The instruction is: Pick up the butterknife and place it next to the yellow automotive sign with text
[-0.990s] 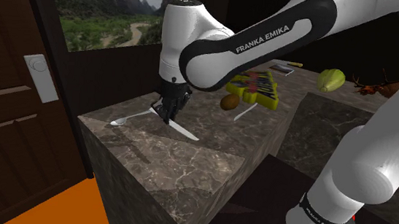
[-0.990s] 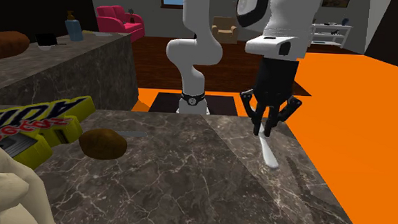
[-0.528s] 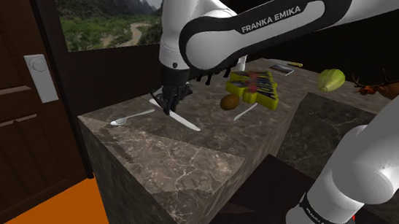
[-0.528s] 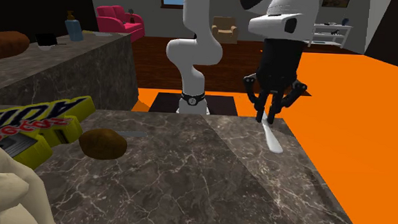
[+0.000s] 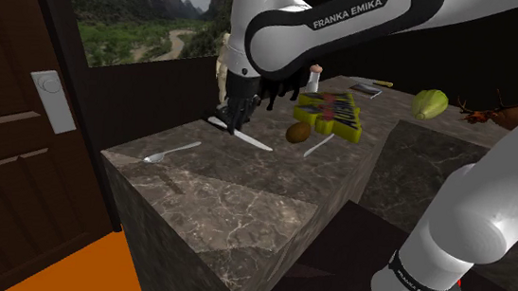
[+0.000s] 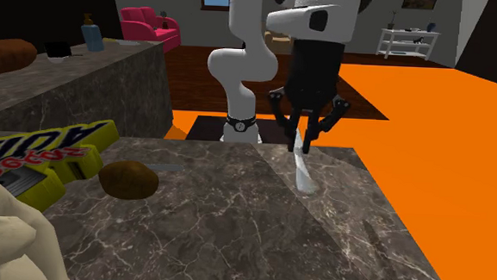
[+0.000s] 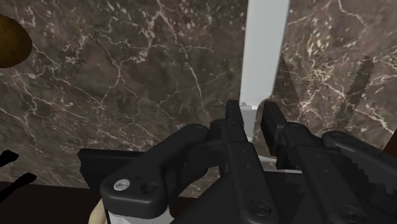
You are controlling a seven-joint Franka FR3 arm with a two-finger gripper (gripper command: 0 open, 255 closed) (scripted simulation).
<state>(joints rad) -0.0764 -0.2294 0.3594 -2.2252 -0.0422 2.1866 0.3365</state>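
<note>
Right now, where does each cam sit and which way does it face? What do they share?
Shoulder view: beside and behind the stand, looking down across the marble counter toward the window; arm reaches up-left.
Second exterior view: across the counter, facing back at the arm's base; yellow sign near its left edge.
Wrist view: on the hand, looking down along the gripper at the counter.
Shared: all three show the gripper shut on the butterknife.
</note>
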